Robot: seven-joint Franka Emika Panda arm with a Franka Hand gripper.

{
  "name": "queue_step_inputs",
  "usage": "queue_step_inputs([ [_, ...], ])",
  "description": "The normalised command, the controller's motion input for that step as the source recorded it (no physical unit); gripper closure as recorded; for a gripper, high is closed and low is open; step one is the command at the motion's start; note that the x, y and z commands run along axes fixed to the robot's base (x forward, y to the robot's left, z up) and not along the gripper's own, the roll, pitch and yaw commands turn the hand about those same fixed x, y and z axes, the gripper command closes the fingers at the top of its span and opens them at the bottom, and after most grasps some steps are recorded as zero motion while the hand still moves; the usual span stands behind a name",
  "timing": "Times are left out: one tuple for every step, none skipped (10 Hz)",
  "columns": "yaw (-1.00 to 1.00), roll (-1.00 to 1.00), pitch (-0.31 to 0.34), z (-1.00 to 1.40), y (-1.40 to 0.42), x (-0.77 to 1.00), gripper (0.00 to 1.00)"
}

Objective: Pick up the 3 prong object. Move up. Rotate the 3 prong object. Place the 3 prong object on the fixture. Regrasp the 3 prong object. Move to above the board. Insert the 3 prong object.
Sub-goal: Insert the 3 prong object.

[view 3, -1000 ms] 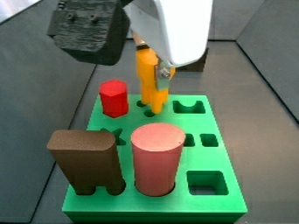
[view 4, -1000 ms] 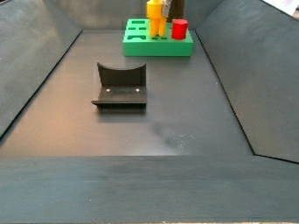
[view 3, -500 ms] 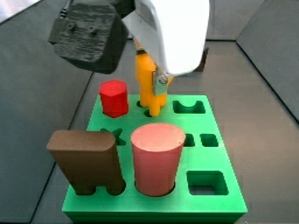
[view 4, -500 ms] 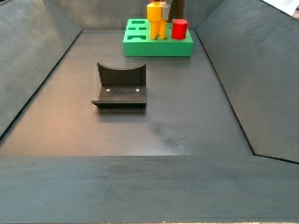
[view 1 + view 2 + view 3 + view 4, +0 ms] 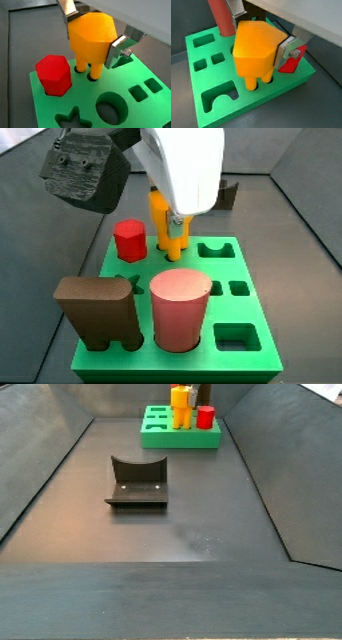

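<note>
Now | glossy orange 3 prong object (image 5: pixel 93 37) standing with prongs entering green board (image 5: pixel 143 107) holes | gripper (image 5: pixel 95 36) fingers (image 5: pixel 124 47) clamping it

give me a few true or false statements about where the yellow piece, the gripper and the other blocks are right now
1. The gripper is shut on the yellow piece. True.
2. The yellow piece lies on the fixture. False: it stands upright over the green board, prongs at the holes.
3. The red peg stands on the board. True.
4. The pink cylinder lies on the floor. False: it stands on the board.
</note>
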Motion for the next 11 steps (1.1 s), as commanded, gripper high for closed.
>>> queue_step_inputs([
  [0.0,-0.01,0.067,0.09,0.0,0.08,1.0],
  [0.0,0.0,0.101,0.1,0.0,0.05,1.0],
  [-0.02,0.06,0.169,0.12,0.0,0.0,1.0],
  [-0.07,0.15,0.231,0.08,0.0,0.0,1.0],
  [-0.09,0.2,0.283,0.0,0.0,0.0,1.0],
  [-0.21,0.29,0.399,0.0,0.0,0.17,1.0],
  [-0.26,0.16,0.309,-0.08,-0.05,0.28,1.0],
  [-0.19,0.03,0.204,-0.12,-0.02,0.22,1.0],
  [-0.15,0.0,0.15,-0.08,-0.01,0.17,1.0],
  [-0.06,-0.01,0.17,-0.09,0.0,0.02,1.0],
  [-0.04,-0.04,0.107,0.0,0.0,0.0,1.0],
])
